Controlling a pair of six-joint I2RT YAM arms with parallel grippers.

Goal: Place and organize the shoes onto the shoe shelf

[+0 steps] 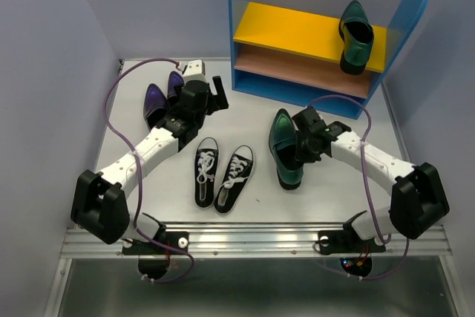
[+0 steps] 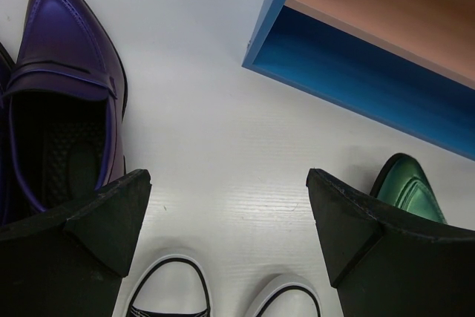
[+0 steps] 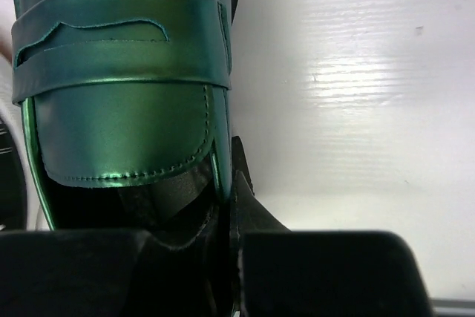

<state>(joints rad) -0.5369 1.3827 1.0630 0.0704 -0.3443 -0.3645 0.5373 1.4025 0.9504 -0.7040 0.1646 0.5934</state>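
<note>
The shoe shelf (image 1: 297, 31) stands at the back right, with one green loafer (image 1: 356, 35) on its yellow upper board. The other green loafer (image 1: 283, 142) lies on the table. My right gripper (image 1: 300, 148) is shut on its right side wall at the opening, as the right wrist view shows (image 3: 230, 206), with the loafer's vamp (image 3: 119, 72) in front. My left gripper (image 1: 215, 98) is open and empty above the table (image 2: 230, 213), between the purple shoes (image 1: 159, 98) and the shelf. The black sneakers (image 1: 220, 174) lie side by side near the front.
In the left wrist view one purple shoe (image 2: 67, 72) lies to the left, the shelf's blue base (image 2: 356, 72) is ahead on the right, the green loafer's toe (image 2: 404, 187) is at the right, and a sneaker toe (image 2: 167, 287) is below. Grey walls enclose the table.
</note>
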